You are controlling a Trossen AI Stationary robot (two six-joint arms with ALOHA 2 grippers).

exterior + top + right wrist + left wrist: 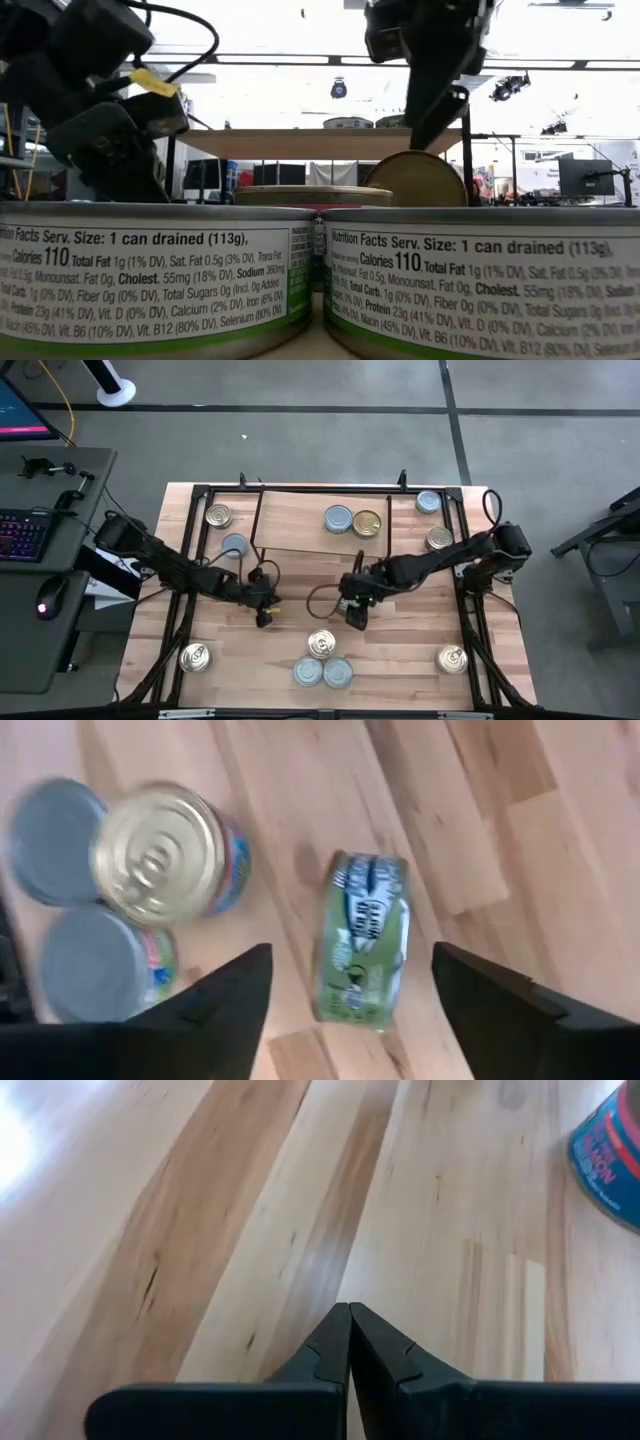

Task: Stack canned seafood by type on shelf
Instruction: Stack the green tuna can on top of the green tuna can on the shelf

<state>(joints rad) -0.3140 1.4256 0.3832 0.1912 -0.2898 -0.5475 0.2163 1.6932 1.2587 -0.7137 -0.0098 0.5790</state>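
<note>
The right end effector hangs wide open and empty over a green-labelled can lying on its edge on the bench, near of the shelf. The can may roll away, because a round wall on edge has nothing to check it. The left end effector is closed and empty.

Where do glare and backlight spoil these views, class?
Low view: bright room lights silhouette the arms behind two foreground cans; left wrist view: glare whitens the tabletop; high view: even light, only can lids shining.
</note>
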